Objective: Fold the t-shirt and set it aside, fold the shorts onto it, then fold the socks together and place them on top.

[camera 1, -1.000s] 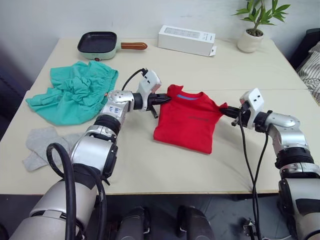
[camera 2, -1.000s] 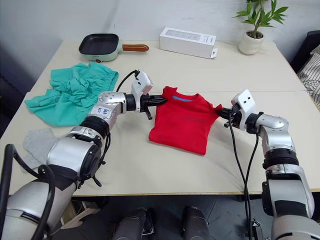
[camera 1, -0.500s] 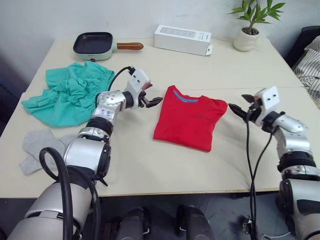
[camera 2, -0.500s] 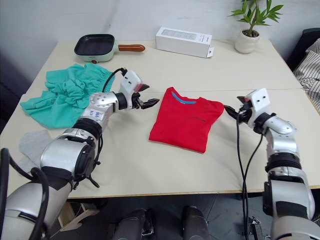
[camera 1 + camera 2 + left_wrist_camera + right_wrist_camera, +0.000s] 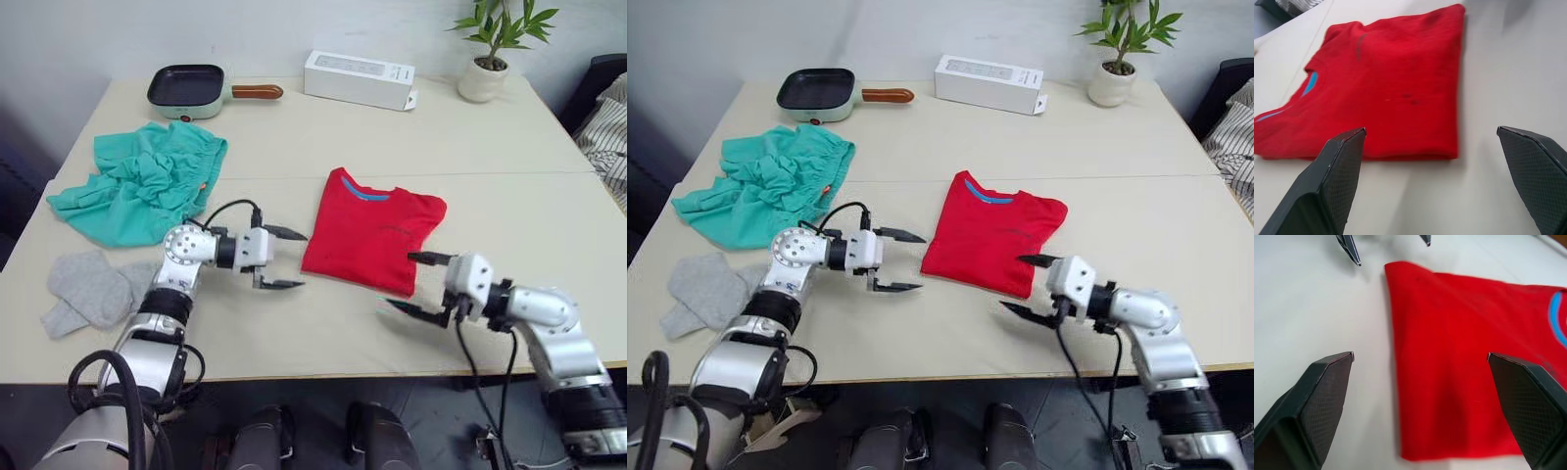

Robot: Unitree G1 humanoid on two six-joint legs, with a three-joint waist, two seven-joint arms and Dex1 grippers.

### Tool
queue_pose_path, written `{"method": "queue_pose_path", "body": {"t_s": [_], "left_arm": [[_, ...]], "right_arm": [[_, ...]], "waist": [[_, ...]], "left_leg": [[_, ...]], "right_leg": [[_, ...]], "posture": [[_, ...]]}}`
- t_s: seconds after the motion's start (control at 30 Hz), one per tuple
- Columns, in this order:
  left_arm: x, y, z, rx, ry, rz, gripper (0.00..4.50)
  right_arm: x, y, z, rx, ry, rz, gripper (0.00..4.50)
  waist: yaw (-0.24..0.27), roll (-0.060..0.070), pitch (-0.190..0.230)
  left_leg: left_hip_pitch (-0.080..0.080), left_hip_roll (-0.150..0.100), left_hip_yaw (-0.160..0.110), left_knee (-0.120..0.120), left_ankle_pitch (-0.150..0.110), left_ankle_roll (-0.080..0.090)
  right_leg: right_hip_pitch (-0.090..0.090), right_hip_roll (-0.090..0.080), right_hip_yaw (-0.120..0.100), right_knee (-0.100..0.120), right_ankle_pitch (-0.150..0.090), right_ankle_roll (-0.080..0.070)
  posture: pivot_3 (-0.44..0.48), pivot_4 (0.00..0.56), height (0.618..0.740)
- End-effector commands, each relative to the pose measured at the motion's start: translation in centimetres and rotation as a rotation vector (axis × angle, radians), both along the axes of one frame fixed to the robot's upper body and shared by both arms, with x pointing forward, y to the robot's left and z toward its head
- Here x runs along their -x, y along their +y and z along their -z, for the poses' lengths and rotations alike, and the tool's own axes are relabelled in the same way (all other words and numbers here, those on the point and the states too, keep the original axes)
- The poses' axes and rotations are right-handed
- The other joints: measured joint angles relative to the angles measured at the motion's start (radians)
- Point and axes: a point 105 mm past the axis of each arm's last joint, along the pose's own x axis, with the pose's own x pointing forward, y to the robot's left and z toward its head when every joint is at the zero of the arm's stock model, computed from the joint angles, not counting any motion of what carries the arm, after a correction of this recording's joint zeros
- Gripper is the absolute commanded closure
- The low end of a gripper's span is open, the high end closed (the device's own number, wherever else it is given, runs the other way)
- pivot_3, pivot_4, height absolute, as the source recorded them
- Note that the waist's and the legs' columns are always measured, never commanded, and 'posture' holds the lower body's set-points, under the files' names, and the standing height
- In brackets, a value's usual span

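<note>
The red t-shirt (image 5: 377, 230) lies folded into a rectangle at the table's middle, blue neckband toward the far side. My left gripper (image 5: 304, 260) is open just left of its near left corner, low over the table and holding nothing. Off the near right corner, my right gripper (image 5: 400, 279) is open too, its upper finger close to the hem. Both point at the t-shirt (image 5: 1381, 83) from opposite sides. The teal shorts (image 5: 147, 181) lie crumpled at the far left. The grey socks (image 5: 88, 289) lie flat at the near left.
A dark pan with a green body (image 5: 191, 86), a white box (image 5: 358, 78) and a potted plant (image 5: 490, 59) stand along the far edge. Striped fabric (image 5: 609, 117) lies beyond the table's right side. Bare tabletop (image 5: 333, 333) runs along the near edge.
Both grippers opened and let go of the t-shirt's upper corners. They then drew back toward the near edge and now flank the shirt's lower corners. The t-shirt lies flat.
</note>
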Motion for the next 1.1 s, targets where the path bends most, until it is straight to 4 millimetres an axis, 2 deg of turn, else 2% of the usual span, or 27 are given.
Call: {"method": "queue_pose_path", "body": {"t_s": [0.03,0.13,0.17,0.2,0.27,0.43,0.5,0.53,0.67,0.9,1.1], "left_arm": [[-0.2,-1.9,-0.8,-0.003,-0.108,0.011,0.00],[-0.7,-3.0,0.1,-0.053,-0.141,-0.003,0.00],[-0.9,-3.2,0.3,-0.070,-0.154,-0.010,0.00],[-1.1,-3.3,0.7,-0.094,-0.162,-0.019,0.19],[-1.4,-3.3,1.2,-0.133,-0.185,-0.031,0.61],[-1.9,-3.6,1.4,-0.160,-0.235,-0.046,2.22],[-1.4,-3.7,1.8,-0.166,-0.229,-0.011,2.82],[-1.1,-3.7,1.9,-0.171,-0.228,0.006,3.20],[0.3,-2.8,2.0,-0.149,-0.210,0.060,4.44],[4.1,-0.4,1.2,-0.117,-0.187,0.082,4.47],[7.3,0.8,1.1,-0.136,-0.126,0.057,4.47]], "right_arm": [[-0.7,-0.3,0.7,0.078,-0.089,0.044,0.03],[-1.7,-0.9,1.7,0.161,-0.146,0.069,0.62],[-2.0,-1.1,1.9,0.168,-0.153,0.083,0.97],[-2.3,-1.4,2.0,0.167,-0.149,0.102,1.28],[-2.8,-1.6,2.2,0.203,-0.180,0.097,1.96],[-3.4,-1.4,2.2,0.228,-0.218,0.068,3.76],[-3.6,-1.1,2.0,0.235,-0.236,0.044,4.37],[-3.7,-1.0,1.9,0.238,-0.245,0.030,4.50],[-3.7,-0.3,1.2,0.237,-0.274,-0.051,4.50],[-2.0,0.7,0.5,0.219,-0.294,-0.203,4.50],[2.0,1.5,1.3,0.178,-0.240,-0.293,4.50]], "waist": [[0.007,0.000,0.000],[0.011,0.000,0.000],[0.011,0.000,0.000],[0.013,0.000,0.000],[0.014,-0.001,-0.001],[0.013,-0.001,-0.001],[0.013,-0.001,-0.001],[0.013,-0.001,-0.001],[0.000,-0.001,-0.001],[-0.027,0.000,-0.001],[-0.007,0.001,0.000]], "left_leg": [[0.000,0.000,0.000,0.001,-0.001,0.001],[0.000,0.000,0.000,0.003,-0.002,0.002],[0.001,0.000,0.000,0.003,-0.002,0.001],[0.001,0.000,0.000,0.003,-0.002,0.001],[0.002,0.001,0.000,0.004,-0.002,0.001],[0.005,0.001,-0.001,0.004,-0.002,0.002],[0.006,0.001,-0.001,0.004,-0.002,0.002],[0.006,0.001,-0.001,0.004,-0.002,0.002],[0.008,0.002,-0.001,0.004,-0.004,0.001],[0.010,0.005,0.000,0.000,-0.005,-0.002],[0.012,0.005,0.000,0.001,-0.006,-0.002]], "right_leg": [[0.000,0.000,0.000,0.000,0.000,0.000],[0.001,-0.001,0.001,0.000,0.000,0.000],[0.001,0.000,0.001,0.001,0.000,0.000],[0.001,0.000,0.001,0.001,0.000,0.000],[0.003,0.000,0.000,0.001,0.000,0.000],[0.008,-0.001,-0.001,0.000,0.000,0.000],[0.009,-0.001,-0.001,0.000,0.000,0.000],[0.009,-0.001,-0.001,0.000,0.000,0.000],[0.009,-0.001,-0.001,0.001,0.000,-0.001],[0.011,0.003,-0.001,0.002,-0.002,-0.004],[0.013,0.002,0.001,0.000,-0.002,-0.004]], "posture": [[0.000,0.150,0.740],[0.000,0.150,0.740],[0.000,0.150,0.740],[0.000,0.150,0.740],[0.000,0.150,0.740],[0.000,0.150,0.740],[0.000,0.150,0.740],[0.000,0.150,0.740],[0.000,0.150,0.740],[0.000,0.150,0.740],[0.000,0.150,0.740]]}}
